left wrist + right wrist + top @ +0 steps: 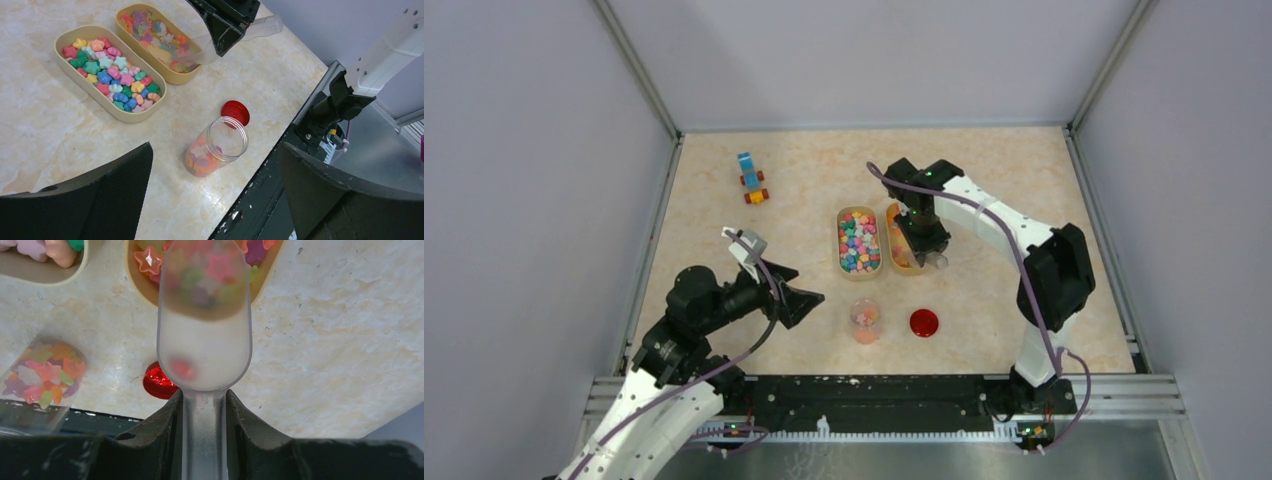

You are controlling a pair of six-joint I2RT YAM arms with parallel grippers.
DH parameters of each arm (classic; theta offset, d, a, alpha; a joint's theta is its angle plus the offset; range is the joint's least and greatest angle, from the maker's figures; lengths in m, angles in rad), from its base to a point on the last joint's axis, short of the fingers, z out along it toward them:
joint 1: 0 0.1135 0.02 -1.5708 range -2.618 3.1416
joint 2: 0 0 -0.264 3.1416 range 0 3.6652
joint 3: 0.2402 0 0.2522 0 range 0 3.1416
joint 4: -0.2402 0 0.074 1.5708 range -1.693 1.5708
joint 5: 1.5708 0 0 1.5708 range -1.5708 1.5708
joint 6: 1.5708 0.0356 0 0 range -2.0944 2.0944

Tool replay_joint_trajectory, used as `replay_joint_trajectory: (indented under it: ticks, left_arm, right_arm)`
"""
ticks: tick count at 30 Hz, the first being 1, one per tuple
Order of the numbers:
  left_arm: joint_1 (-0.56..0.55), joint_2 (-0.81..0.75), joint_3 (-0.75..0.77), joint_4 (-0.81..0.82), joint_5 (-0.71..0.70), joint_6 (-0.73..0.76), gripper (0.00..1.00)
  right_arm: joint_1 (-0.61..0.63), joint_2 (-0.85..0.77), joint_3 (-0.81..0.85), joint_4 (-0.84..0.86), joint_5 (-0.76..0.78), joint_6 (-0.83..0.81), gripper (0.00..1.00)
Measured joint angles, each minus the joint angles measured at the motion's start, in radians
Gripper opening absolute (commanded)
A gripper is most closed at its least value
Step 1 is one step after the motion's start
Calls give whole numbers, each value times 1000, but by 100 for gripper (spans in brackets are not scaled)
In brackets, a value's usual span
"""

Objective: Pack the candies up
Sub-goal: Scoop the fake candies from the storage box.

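1. At mid-table (pixel 1014 200), candies (pixel 110 75) lay in three spots: heaped in two oval trays set side by side, plus a partial fill in the open jar (pixel 865 320), which stood nearer the arm bases.
2. Both trays had their long axes running away from the bases. The left tray (pixel 127 120) was brim-full; the right tray (pixel 172 80) sat under the scoop.
3. The scoop (pixel 205 340) was frosted plastic, w/ its bowl tip down among the right tray's candies and its handle angled up & back. Whether any pieces sat in the bowl or only showed through the plastic couldn't be told.
4. The right gripper (pixel 203 405) was part-closed, w/ both fingers pinching the scoop handle, and hung over the right tray.
5. Key relation: the jar lay back toward the bases & to the left of the right gripper, past the trays' near ends. The red lid (pixel 923 322) lay just beside the jar on its right, approx straight back from that gripper.
6. The jar stood upright w/ its mouth up. Judged: a loaded scoop would have to travel back & left, then tip over the mouth from above. The mouth looked narrow vs the bowl, so spill was the risk.
7. The left gripper (pixel 807 285) was spread wide, holding nothing, just left of the jar w/ jaws facing it. It was the nearer arm to the jar, though the scoop was w/ the right arm. Judged: it was placed to steady the jar.
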Motion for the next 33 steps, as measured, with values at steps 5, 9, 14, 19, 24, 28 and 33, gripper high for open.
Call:
replay_joint_trajectory:
  ticks: [5,9,14,19,24,28,33]
  left_arm:
    - [0,-17,0,2,8,0,99]
    - [-4,-29,0,3,14,0,99]
    - [-20,-41,0,4,18,0,99]
    - [-35,-49,0,4,17,0,99]
    - [-47,-58,0,4,17,0,99]
    - [-52,-60,0,4,16,0,99]
    - [-56,-60,0,4,15,0,99]
  right_arm:
    - [-15,43,26,-2,3,19,0]
    - [-23,73,52,-10,12,35,0]
    - [-27,123,79,-11,35,47,0]
    - [-29,172,113,-17,64,60,0]
    - [-36,205,125,-10,86,72,0]
    - [-42,232,136,6,98,80,0]
    - [-47,248,136,30,99,87,0]
